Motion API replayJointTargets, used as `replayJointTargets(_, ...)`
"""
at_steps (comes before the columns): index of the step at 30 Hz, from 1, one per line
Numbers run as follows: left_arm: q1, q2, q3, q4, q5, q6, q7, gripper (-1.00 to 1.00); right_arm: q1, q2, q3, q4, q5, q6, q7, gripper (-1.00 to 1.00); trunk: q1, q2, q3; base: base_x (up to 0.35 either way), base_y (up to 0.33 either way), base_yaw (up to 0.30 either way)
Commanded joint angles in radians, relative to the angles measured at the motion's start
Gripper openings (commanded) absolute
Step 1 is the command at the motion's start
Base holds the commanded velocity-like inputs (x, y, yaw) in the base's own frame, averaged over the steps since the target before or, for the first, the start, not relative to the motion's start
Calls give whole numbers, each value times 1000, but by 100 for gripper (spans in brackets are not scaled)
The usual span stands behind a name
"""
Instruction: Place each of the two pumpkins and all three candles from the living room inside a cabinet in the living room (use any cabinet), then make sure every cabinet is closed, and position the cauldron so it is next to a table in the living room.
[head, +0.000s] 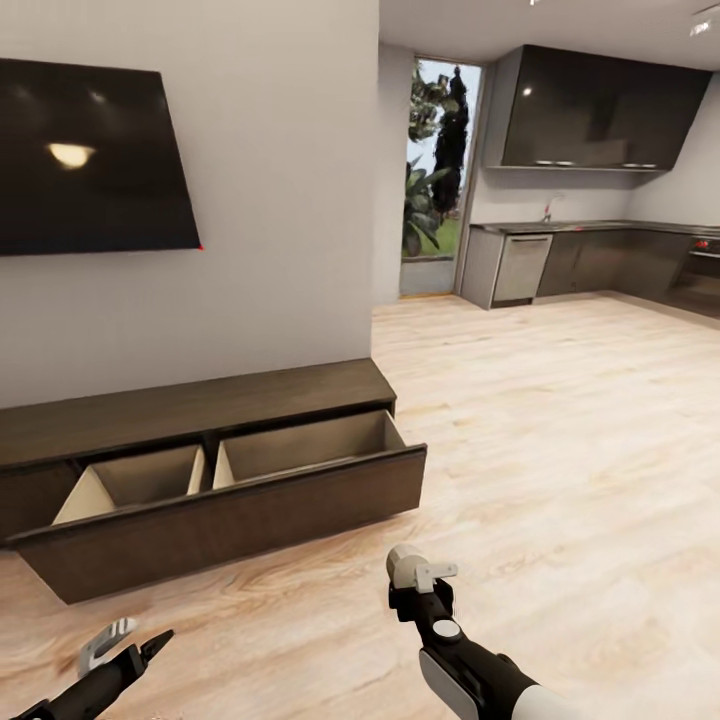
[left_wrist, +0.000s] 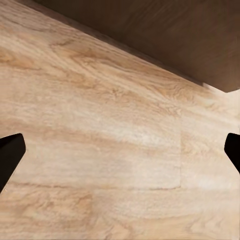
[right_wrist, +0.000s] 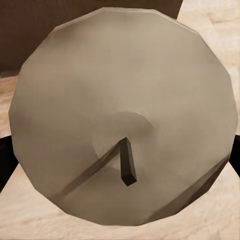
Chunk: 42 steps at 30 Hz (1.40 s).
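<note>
Left gripper (head: 125, 650): low at the left of the head view, above bare wood floor (head: 560, 420). Fingers spread wide, nothing between them; in the left wrist view the two dark fingertips (left_wrist: 9, 156) sit at opposite sides of the frame with floorboards between.

Television (head: 90, 160): dark screen on the grey wall above the cabinet.

Cabinet (head: 200, 410): long, low, dark brown, against the wall. One wide drawer (head: 250, 500) pulled out toward the robot, split by a divider into two pale compartments. What shows of both compartments appears bare, but the drawer front hides their floors.

Right gripper (head: 420, 578): just right of the drawer's right end, in front of it and nearer the robot. It holds a candle (right_wrist: 122, 117); in the right wrist view the pale grey-brown round top with a short dark wick lies between the fingers.

Key relation: the right-hand compartment lies ahead and to the left of the held candle, the drawer's long axis running left to right along the wall. The right arm is the nearer and the one loaded. Judgement: the candle must rise over the drawer front before going down inside.

Room: open floor to the right, running to a kitchen (head: 590, 250) far back. Drawer not yet shut.
</note>
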Motion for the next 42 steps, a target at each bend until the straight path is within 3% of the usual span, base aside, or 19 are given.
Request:
replayJointTargets(1, -1, -1, 3, 0, 8, 10, -3, 100, -1, 0, 8, 0, -9, -6, -6, -100, 0, 0, -1, 87, 7, 253)
replayJointTargets(14, -1, -1, -1, 2, 7, 10, -1, 100, -1, 0, 8, 0, -9, -6, -6, -100, 0, 0, -1, 165, -63, 244)
replayJointTargets(26, -1, -1, 0, 0, 7, 8, -2, 100, -1, -2, 8, 0, -9, -7, -3, -100, 0, 0, -1, 152, -19, 13)
replayJointTargets(42, -1, 0, 3, 0, 8, 8, -3, 100, -1, -3, 8, -27, -8, -2, 2, -100, 0, 0, -1, 7, 0, 0)
